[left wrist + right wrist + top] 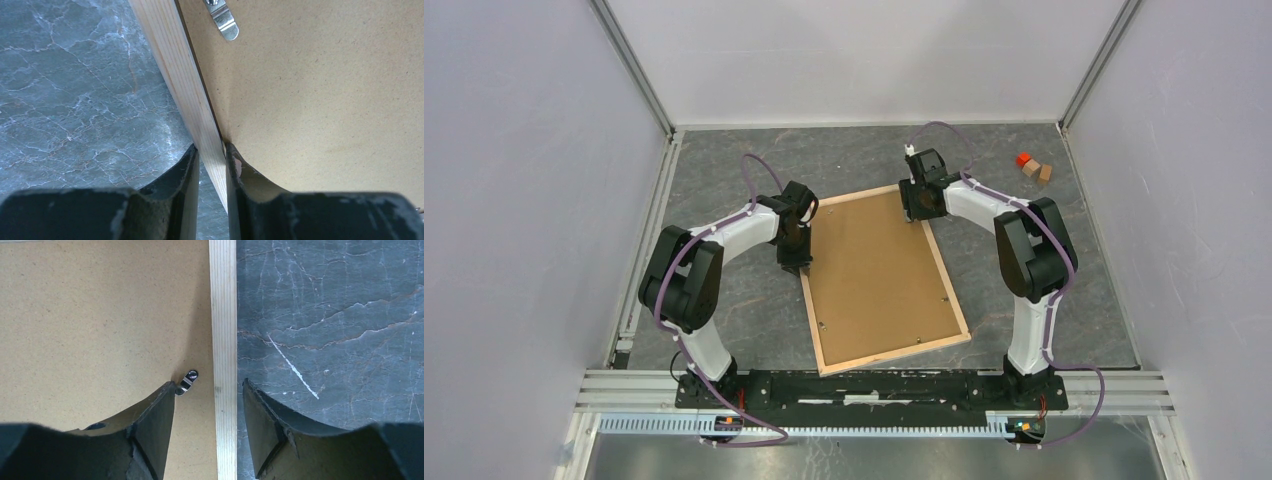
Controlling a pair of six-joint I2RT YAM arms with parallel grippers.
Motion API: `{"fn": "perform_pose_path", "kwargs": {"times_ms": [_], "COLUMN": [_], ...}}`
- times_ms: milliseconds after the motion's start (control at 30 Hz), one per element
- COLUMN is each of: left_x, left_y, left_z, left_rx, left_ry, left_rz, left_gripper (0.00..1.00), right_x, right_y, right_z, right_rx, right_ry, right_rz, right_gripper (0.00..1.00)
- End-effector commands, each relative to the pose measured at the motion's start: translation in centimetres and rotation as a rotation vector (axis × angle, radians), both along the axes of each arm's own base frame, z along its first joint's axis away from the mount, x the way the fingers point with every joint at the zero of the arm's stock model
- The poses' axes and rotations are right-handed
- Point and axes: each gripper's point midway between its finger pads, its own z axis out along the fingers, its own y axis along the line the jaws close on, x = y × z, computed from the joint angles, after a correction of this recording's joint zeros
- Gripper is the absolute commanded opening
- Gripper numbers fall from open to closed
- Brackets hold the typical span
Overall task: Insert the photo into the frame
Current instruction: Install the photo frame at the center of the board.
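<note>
Lying back-up with its brown backing board [879, 275] in, the frame [896, 352] looks light, stiff, thin-railed, best taken by the rails. The left gripper [212, 148] pinches its left rail; the right gripper [208, 384] straddles its far-right rail, jaws apart. No photo shows.

Pale raw-wood frame [185, 90] with fine straight grain, matt speckled brown fibreboard backing board [325, 100], shiny metal clip [222, 21], smooth grey marble-veined tabletop [75, 90].
</note>
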Motion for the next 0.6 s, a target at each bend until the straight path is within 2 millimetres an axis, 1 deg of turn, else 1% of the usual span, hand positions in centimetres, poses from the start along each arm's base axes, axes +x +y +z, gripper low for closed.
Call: {"fn": "perform_pose_path", "kwargs": {"times_ms": [0,133,300,400,567], "left_x": [0.4,0.4,0.5,0.4,0.4], "left_y": [-1.5,-1.5,-1.6,-1.6,-1.6], "left_z": [0.1,0.1,0.2,0.2,0.2], "left_rx": [-0.051,-0.053,-0.056,-0.056,-0.058], "left_ry": [-0.011,-0.011,-0.013,-0.011,-0.011], "left_rz": [-0.058,-0.06,-0.058,-0.059,-0.058], "left_gripper": [0.08,0.08,0.07,0.07,0.06], "right_x": [-0.3,-0.2,-0.1,0.3,0.8], "right_y": [-0.1,-0.3,-0.2,-0.6,-0.2], "right_z": [-0.7,-1.0,-0.5,-0.1,-0.2], "right_rx": [-0.035,-0.054,-0.06,-0.085,-0.085], "right_ry": [0.019,0.029,0.024,0.018,0.009], "right_rz": [0.032,0.037,0.064,0.068,0.095], "right_gripper": [0.56,0.47,0.38,0.31,0.26]}}
